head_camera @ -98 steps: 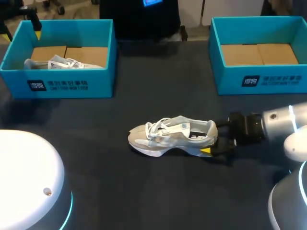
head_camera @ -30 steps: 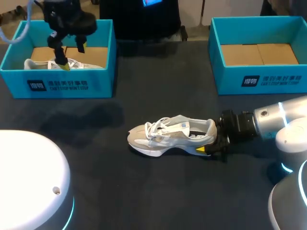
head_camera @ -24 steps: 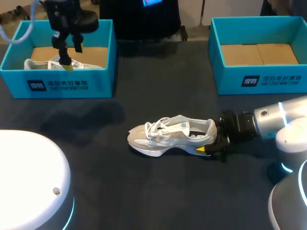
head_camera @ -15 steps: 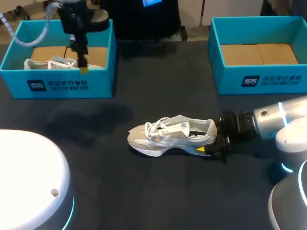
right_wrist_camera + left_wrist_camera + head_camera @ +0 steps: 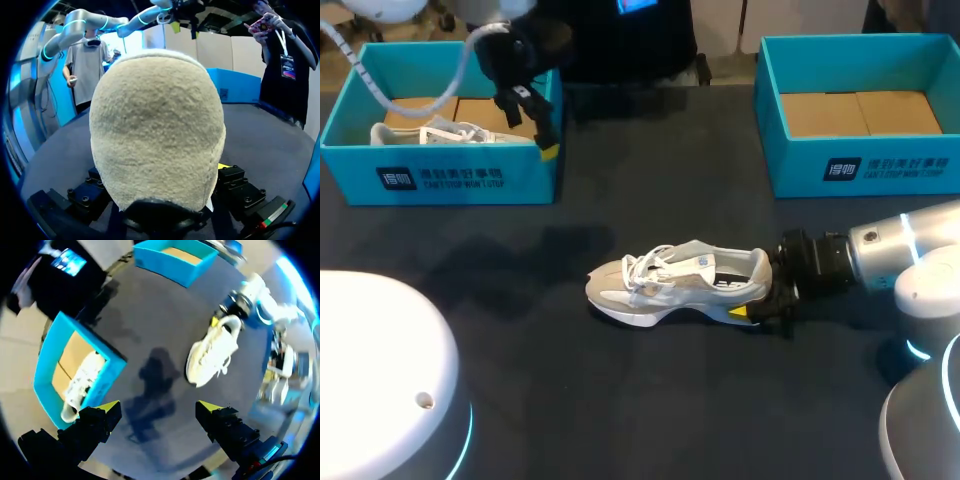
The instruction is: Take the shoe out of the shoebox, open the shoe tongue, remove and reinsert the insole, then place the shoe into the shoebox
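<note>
My right gripper [image 5: 758, 293] is clamped on the heel of the shoe [image 5: 670, 282]. In the right wrist view the fuzzy heel fills the space between my two fingers. It hides nearly all of them, and only a small piece of one yellow tip shows beside it. The head view gives what this view cannot. The shoe stands on its sole on the table [image 5: 620, 400], with the toe toward my left side and the laces on top. My near yellow tip lies against the side of the heel, and the far finger is hidden behind the collar. My right arm [image 5: 890, 255] comes in low from the right, almost level with the table.

My left gripper [image 5: 157, 407] is released, its fingers wide apart with nothing between them. Its wrist view looks down on the table, where the shoe lies ahead of the fingers, well apart from them. A second shoe [image 5: 82, 382] lies inside the left shoebox [image 5: 112, 367], closer to one finger. Only the head view shows that this gripper hangs above the front right corner of that box, pointing downward. My left arm [image 5: 510, 50] comes in from the far left. The right shoebox [image 5: 860, 165] stands at the far right and shows only brown cardboard inside.
</note>
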Controlling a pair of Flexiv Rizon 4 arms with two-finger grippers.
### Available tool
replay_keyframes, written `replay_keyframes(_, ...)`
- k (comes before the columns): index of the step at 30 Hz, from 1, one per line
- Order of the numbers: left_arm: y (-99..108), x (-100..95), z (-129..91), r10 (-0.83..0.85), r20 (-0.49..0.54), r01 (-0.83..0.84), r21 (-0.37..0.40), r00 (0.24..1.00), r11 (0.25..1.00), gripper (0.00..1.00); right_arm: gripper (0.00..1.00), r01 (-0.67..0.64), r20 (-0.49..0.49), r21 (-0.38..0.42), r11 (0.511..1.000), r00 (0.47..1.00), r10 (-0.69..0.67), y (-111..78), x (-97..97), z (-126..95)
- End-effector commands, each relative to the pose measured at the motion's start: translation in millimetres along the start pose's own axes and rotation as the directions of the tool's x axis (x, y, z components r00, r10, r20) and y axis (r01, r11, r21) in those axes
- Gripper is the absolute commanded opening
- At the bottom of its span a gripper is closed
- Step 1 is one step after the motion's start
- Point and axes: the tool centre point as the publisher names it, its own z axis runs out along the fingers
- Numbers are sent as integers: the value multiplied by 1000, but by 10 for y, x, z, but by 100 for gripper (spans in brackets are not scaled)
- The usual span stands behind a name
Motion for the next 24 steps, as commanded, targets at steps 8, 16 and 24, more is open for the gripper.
replay_keyframes(8, -196, 320, 220, -459, 27, 456, 81, 888, 886, 100, 0, -1, 2, 3, 1000, 1000, 1, -33, -37, 69)
replay_keyframes(16, -388, 523, 362, -468, 3, 467, 65, 884, 882, 100, 0, -1, 2, 3, 1000, 1000, 1, -33, -37, 69)
replay_keyframes(24, -604, 772, 502, -447, -11, 446, 62, 895, 893, 100, 0, -1, 2, 3, 1000, 1000, 1, -33, -37, 69)
